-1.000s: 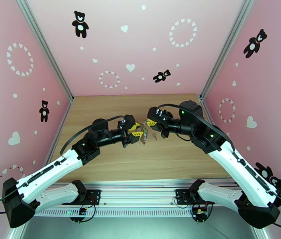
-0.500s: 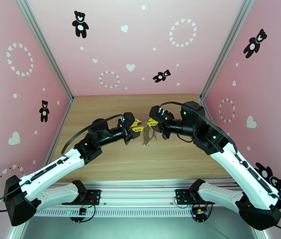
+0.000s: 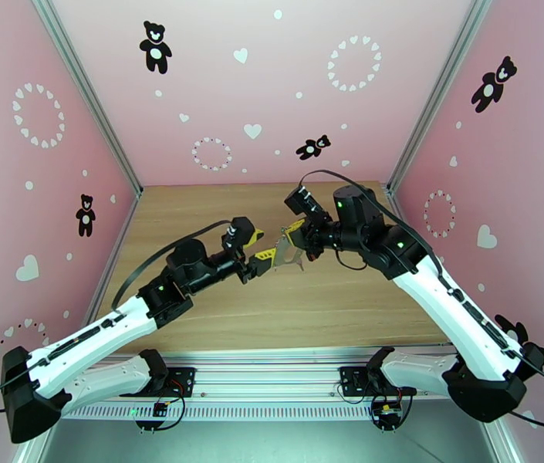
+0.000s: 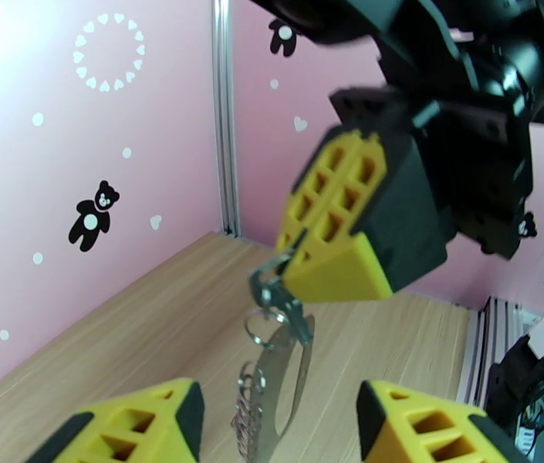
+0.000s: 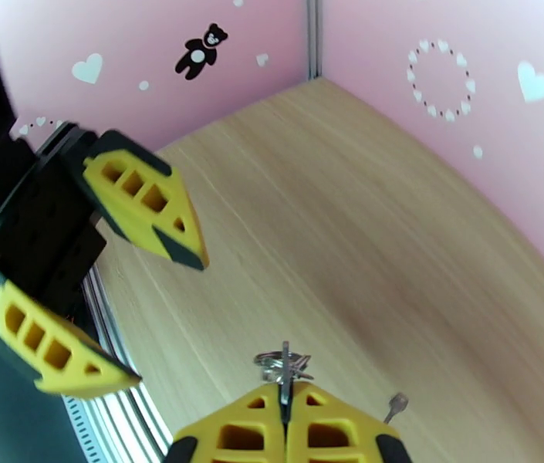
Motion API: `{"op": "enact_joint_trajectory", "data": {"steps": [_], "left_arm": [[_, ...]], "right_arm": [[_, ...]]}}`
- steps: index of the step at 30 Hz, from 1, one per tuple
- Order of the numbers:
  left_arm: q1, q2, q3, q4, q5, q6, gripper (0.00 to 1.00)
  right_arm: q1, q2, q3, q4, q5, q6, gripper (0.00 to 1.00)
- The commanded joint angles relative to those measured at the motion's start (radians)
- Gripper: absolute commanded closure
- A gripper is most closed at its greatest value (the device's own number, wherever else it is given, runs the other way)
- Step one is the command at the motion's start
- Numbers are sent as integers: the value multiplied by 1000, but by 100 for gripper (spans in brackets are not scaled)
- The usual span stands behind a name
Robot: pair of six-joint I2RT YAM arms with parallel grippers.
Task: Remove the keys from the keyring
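Right gripper (image 5: 285, 399) clenched on upper end of keyring (image 4: 281, 364); loop hangs below its fingertips. Left gripper (image 4: 277, 395) released, jaws apart on either side of loop, not touching it. One key (image 5: 395, 406) lies loose on table (image 5: 349, 225) just beside right fingers, so probably first key is done. Second key: cannot tell if on ring.

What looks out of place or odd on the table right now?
One small key appears to lie loose on the wooden table, off the keyring, which dangles from the shut right gripper. Nothing looks damaged.
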Motion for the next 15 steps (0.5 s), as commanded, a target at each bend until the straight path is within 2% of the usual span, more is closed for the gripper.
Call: {"op": "enact_joint_trajectory", "data": {"steps": [1, 8, 15], "left_arm": [[-34, 62, 3, 43, -78, 71, 43], [-34, 130, 2, 147, -155, 90, 44], [-34, 154, -2, 197, -165, 112, 46]], "right_arm": [[5, 18, 73, -69, 5, 82, 100], [5, 56, 112, -147, -35, 104, 100], [5, 68, 125, -165, -60, 110, 100]]}}
